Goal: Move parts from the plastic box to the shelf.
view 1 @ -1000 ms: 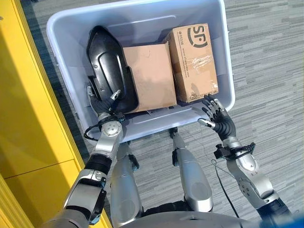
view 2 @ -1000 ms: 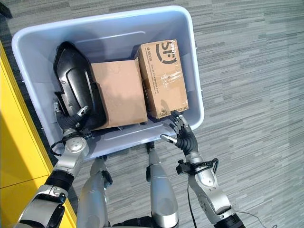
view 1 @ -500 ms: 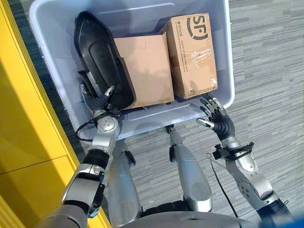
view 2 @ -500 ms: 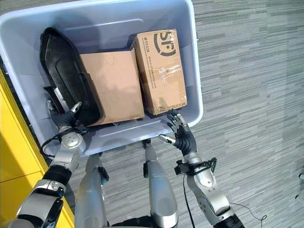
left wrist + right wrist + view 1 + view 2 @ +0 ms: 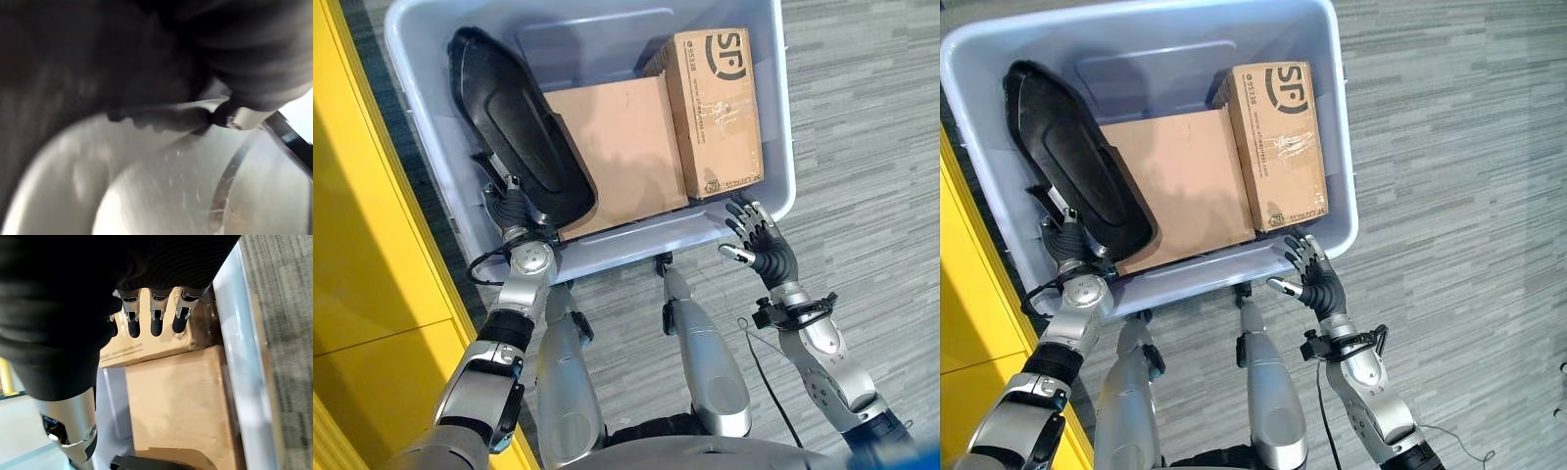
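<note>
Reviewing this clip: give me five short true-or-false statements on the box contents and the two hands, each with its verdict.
1. The plastic box holds two cardboard boxes. True.
2. The printed cardboard box lies between the black part and the plain one. False: the plain cardboard box is in the middle.
3. The right hand grips the printed box. False: it hovers open at the plastic box's near corner.
4. The left hand is at the black part's near end. True.
5. The black part lies on the floor. False: it is inside the plastic box.

1. Pale plastic box [image 5: 773, 117] sits on the floor.
2. Black moulded part [image 5: 514, 142] leans along its left wall.
3. Plain cardboard box [image 5: 622, 152] lies flat mid-bin.
4. Printed cardboard box [image 5: 720, 113] lies against its right wall.
</note>
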Robot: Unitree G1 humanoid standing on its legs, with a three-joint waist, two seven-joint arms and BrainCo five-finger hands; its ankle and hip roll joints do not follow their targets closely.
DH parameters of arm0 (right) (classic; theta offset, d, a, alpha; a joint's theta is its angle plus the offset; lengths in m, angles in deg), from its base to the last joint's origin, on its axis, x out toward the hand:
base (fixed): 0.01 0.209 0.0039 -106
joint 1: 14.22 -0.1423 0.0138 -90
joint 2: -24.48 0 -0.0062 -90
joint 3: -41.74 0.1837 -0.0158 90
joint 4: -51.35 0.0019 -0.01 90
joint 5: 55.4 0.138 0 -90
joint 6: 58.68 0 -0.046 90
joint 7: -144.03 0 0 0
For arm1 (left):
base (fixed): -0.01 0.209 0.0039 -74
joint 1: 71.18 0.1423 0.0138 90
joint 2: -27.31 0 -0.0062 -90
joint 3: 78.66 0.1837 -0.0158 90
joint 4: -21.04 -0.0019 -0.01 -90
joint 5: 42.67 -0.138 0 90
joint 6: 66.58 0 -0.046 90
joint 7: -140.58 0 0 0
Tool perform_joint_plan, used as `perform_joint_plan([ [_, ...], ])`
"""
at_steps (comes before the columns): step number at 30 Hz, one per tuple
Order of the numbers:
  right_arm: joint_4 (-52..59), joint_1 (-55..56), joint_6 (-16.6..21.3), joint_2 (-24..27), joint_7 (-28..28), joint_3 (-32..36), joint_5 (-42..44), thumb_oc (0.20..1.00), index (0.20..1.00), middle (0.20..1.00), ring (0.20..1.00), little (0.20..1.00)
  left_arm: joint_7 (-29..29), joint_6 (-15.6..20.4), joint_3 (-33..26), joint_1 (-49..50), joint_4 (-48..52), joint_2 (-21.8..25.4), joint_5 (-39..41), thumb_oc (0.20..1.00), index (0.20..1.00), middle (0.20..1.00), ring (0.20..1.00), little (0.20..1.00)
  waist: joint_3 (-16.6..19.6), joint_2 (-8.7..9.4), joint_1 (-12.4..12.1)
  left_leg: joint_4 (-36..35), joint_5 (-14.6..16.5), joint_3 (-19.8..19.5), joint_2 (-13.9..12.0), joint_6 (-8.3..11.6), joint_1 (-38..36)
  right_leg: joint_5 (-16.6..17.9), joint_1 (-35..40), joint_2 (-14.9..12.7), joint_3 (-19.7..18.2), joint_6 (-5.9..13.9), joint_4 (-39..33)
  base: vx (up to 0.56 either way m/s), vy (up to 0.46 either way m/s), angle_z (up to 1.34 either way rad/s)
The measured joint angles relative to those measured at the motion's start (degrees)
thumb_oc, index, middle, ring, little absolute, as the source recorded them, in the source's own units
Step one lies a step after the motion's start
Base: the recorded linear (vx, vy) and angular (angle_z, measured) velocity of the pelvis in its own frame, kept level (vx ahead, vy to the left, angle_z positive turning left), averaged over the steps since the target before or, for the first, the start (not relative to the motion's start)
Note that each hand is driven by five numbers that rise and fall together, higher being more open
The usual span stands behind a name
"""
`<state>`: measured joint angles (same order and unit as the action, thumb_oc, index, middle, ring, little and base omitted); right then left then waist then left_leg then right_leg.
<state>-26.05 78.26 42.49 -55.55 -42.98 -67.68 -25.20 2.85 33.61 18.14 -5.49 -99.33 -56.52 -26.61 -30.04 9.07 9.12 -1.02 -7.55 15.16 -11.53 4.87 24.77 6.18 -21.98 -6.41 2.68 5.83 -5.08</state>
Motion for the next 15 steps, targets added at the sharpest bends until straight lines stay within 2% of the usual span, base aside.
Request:
perform_joint_plan([
  [2,0.0,0.0,-0.1,0.0,0.1,0.9,0.0,1.0,1.0,1.0,1.0,1.0,-1.3,-1.6,0.2,2.3,2.7,0.9,-1.4,0.2,0.2,0.2,0.2,0.2,0.0,-0.09,-0.3,-0.1,0.0,0.0,0.0,0.0,-1.0,0.0,0.9,0.0,0.0,0.0,0.0,0.02,0.019,0.0],
  [8,-0.6,0.0,-0.5,-0.1,0.1,2.3,0.0,1.0,1.0,1.0,1.0,1.0,-3.7,-2.0,0.4,7.4,8.8,0.4,-4.4,0.2,0.2,0.2,0.2,0.2,0.3,-1.08,-1.3,-0.9,-0.2,0.0,0.7,-0.19,-4.6,0.0,4.2,-0.6,0.1,0.06,-0.1,0.03,0.025,0.01],
  [10,-0.7,0.0,-0.9,-0.1,0.1,3.0,0.0,1.0,1.0,1.0,1.0,1.0,-3.7,-2.1,-0.1,7.9,11.1,0.5,-4.5,0.2,0.2,0.2,0.2,0.2,0.4,-2.15,-2.1,-1.0,-0.2,0.1,0.8,-0.22,-5.6,0.1,5.1,-0.7,-0.1,0.19,-0.1,-0.04,0.016,0.01],
  [15,-0.9,0.0,-2.1,0.0,0.3,4.3,0.1,1.0,1.0,1.0,1.0,1.0,-3.5,-2.2,-5.8,10.2,18.6,1.3,-7.4,0.2,0.2,0.2,0.2,0.2,2.6,-6.74,-3.3,-1.0,-0.5,-0.2,1.1,-0.53,-6.7,0.2,6.6,-1.1,0.4,0.33,-0.1,0.02,0.009,0.06],
])
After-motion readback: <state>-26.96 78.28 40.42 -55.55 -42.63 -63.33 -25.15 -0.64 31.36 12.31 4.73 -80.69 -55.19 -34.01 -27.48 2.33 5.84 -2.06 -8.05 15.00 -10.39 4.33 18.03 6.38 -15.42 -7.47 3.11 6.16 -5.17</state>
